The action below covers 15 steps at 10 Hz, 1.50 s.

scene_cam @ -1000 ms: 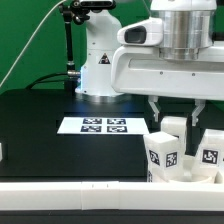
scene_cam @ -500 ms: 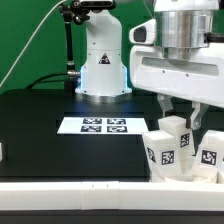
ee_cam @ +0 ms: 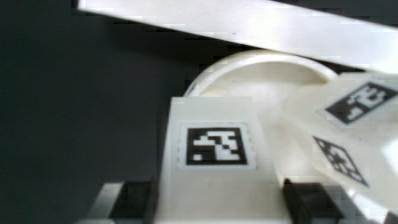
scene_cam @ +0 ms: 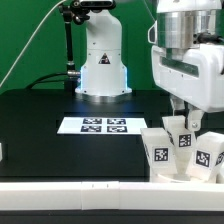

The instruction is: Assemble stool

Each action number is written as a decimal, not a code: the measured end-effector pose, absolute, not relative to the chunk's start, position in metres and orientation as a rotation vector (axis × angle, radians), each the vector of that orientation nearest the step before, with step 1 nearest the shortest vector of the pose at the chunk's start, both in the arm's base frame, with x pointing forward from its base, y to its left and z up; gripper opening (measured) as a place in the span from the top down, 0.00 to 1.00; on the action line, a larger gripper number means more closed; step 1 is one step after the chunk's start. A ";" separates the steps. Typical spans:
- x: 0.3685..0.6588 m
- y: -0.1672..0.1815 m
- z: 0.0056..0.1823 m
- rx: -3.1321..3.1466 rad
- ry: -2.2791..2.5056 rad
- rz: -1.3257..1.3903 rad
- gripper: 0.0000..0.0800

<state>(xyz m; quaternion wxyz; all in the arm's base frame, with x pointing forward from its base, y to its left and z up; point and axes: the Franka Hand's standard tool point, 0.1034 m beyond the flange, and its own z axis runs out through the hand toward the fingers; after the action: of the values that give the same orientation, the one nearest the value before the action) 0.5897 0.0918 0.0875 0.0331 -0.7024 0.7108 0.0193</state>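
My gripper (scene_cam: 184, 126) reaches down at the exterior view's right and is shut on a white stool leg (scene_cam: 183, 137) that stands upright. In the wrist view this tagged leg (ee_cam: 217, 140) fills the space between my gripper's (ee_cam: 222, 203) two dark fingers (ee_cam: 143, 200). Two more tagged legs (scene_cam: 160, 152) (scene_cam: 211, 155) stand close on either side of it. The round seat's curved rim (ee_cam: 270, 66) shows just beyond the held leg; in the exterior view the legs and the rail mostly hide the seat.
The marker board (scene_cam: 103, 125) lies flat on the black table in the middle. A long white border rail (scene_cam: 90, 195) runs along the near edge and shows again in the wrist view (ee_cam: 231, 25). The robot's base (scene_cam: 100, 70) stands at the back.
My wrist has turned about its upright axis with the leg still in the jaws, and its broad housing has swung toward the exterior view's right. The neighbouring legs have shifted slightly.
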 end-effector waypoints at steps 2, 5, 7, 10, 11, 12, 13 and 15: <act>0.590 0.097 0.088 -1.884 2.430 0.069 0.58; 0.591 0.095 0.088 -1.668 2.567 0.121 0.58; 0.591 0.099 0.088 -1.588 2.603 0.141 0.58; 0.591 0.103 0.093 -1.676 2.523 0.150 0.22; 0.590 0.105 0.103 -1.727 2.466 0.151 0.22; 0.589 0.110 0.113 -1.783 2.401 0.138 0.19; 0.588 0.111 0.112 -1.804 2.386 0.137 0.19; 0.588 0.110 0.111 -1.994 2.226 0.117 0.19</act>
<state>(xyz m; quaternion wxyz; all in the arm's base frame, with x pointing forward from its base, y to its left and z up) 0.5878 0.1102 0.1108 0.0754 -0.6648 0.7422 0.0392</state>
